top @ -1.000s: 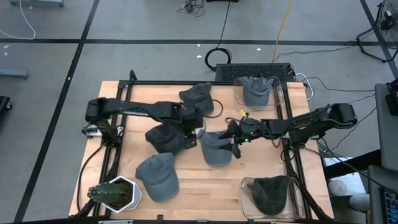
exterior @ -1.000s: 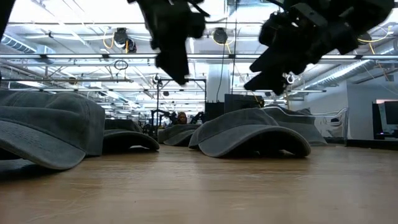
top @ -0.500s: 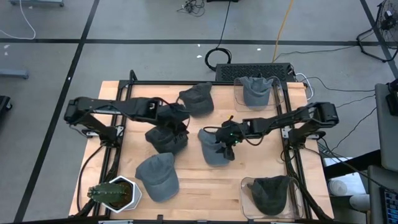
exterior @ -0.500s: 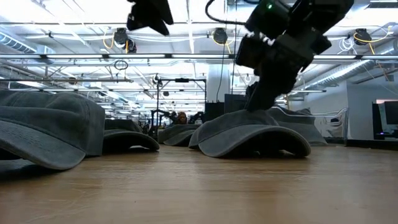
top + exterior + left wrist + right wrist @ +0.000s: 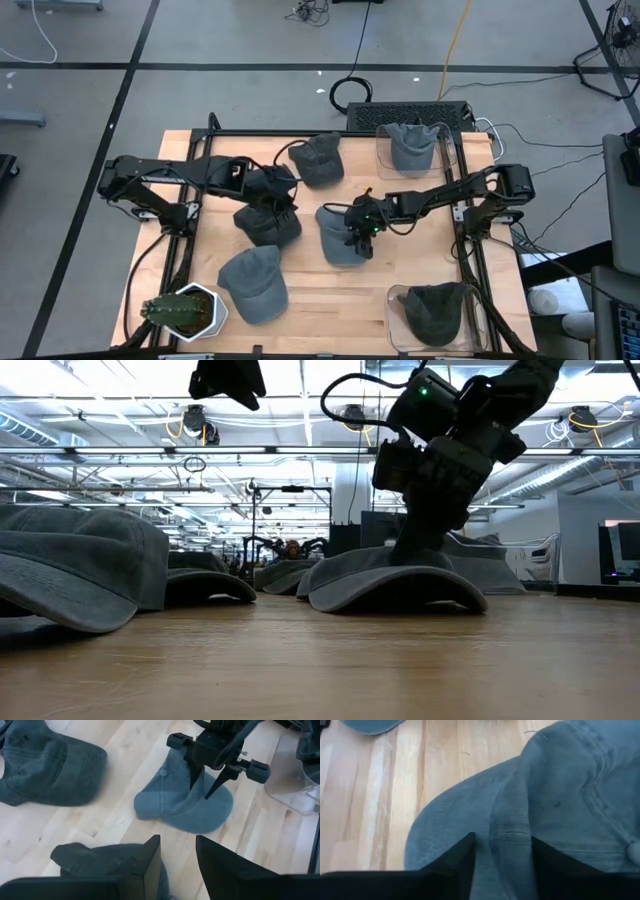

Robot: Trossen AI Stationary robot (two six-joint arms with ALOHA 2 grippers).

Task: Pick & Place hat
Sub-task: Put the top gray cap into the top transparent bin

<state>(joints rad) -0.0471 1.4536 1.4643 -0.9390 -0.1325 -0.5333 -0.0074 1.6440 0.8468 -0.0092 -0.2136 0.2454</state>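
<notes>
The right gripper pinches a fold of the centre hat, fingers narrowed on the fabric. Beside that hat, the left gripper hangs part-open above another dark hat, gripping nothing.

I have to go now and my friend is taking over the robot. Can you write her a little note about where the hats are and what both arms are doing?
Right tool: down on the middle hat, fingers pinching a fold where crown meets brim.
Left tool: above the dark hat, not gripping.
Loose hats: front one, back one and the dark one under the left tool.
Done: one hat each in the back bin and front bin.
Left: lift the middle hat, place it, then the rest.
</notes>
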